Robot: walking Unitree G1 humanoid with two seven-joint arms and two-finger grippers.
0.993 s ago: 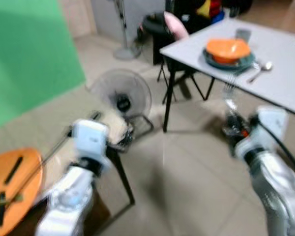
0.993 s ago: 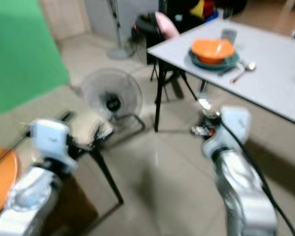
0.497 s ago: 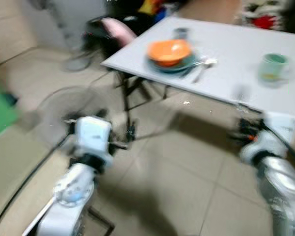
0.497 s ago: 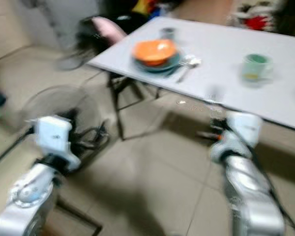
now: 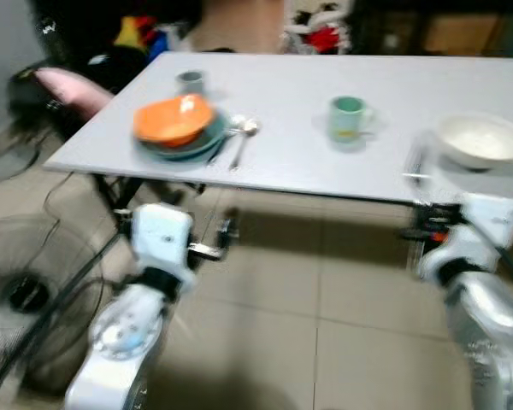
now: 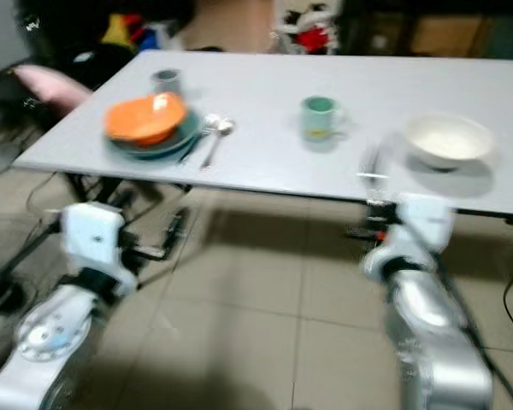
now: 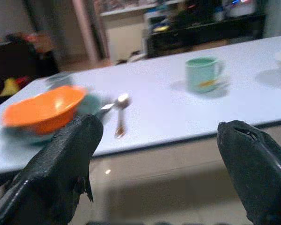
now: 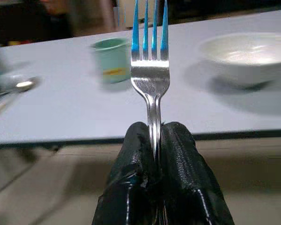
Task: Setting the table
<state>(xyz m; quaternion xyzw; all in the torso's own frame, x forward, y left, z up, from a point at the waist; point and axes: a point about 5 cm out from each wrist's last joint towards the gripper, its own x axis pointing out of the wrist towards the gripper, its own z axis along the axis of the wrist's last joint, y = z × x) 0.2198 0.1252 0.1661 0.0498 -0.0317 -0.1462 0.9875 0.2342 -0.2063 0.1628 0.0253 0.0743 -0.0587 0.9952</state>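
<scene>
Here the right hand (image 8: 154, 136) clenches a shiny metal fork (image 8: 151, 70); the left hand (image 7: 159, 164) gapes released

Table (image 5: 291, 162) ahead of robot, spanning view. On table, left end: bowl (image 5: 173, 121) stacked on plate (image 5: 185, 147); cup (image 5: 189, 81) behind them; spoon (image 5: 242, 137) just right of plate. Mug (image 5: 347, 118) near middle of table. Second bowl (image 5: 481, 141) toward right end. Fan (image 5: 26, 290) on floor at left, below and before table edge. Chair (image 5: 60, 85) behind table's left corner. Left gripper (image 7: 164, 178) before table edge, below plate. Right gripper (image 8: 154, 140) before table edge, fork (image 8: 151, 70) upright in it, between mug and second bowl.
</scene>
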